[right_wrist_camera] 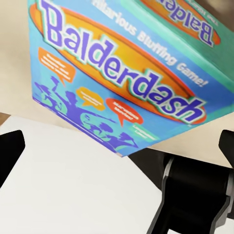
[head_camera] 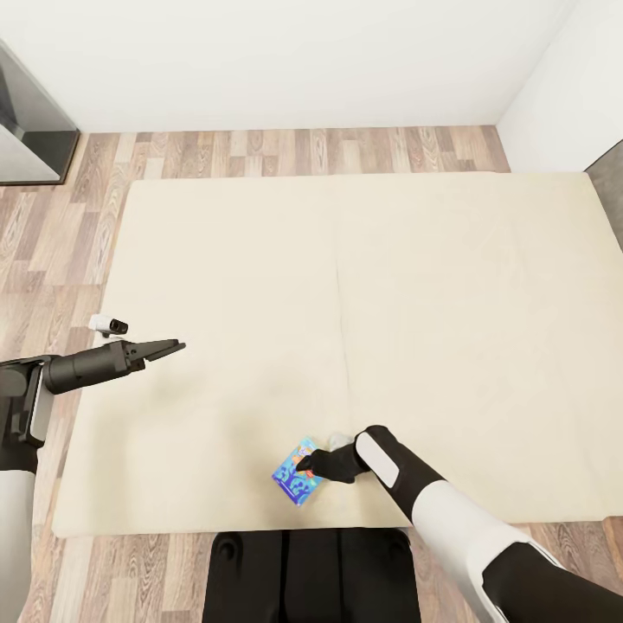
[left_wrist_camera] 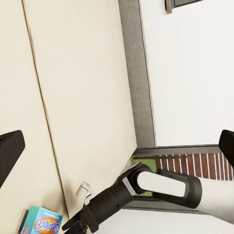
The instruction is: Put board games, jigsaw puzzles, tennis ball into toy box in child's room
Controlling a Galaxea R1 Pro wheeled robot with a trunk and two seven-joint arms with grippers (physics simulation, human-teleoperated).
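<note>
A bright blue board game [head_camera: 297,472] with orange print lies on the beige bed [head_camera: 346,285], close to its near edge. My right gripper [head_camera: 310,467] is right at the box with its fingers spread wide. In the right wrist view the "Balderdash" box [right_wrist_camera: 122,78] looms just ahead of the open gripper [right_wrist_camera: 117,146]. My left gripper [head_camera: 164,350] hovers open over the bed's left side, holding nothing. The left wrist view looks past the open gripper [left_wrist_camera: 117,146] to the blue box [left_wrist_camera: 44,225] and my right arm [left_wrist_camera: 161,185].
Wood plank floor [head_camera: 52,234] surrounds the bed, with white walls behind and to the right. A dark cabinet [head_camera: 26,130] stands at the far left. My black base [head_camera: 311,575] sits against the bed's near edge. A grey panel borders the mattress on the right.
</note>
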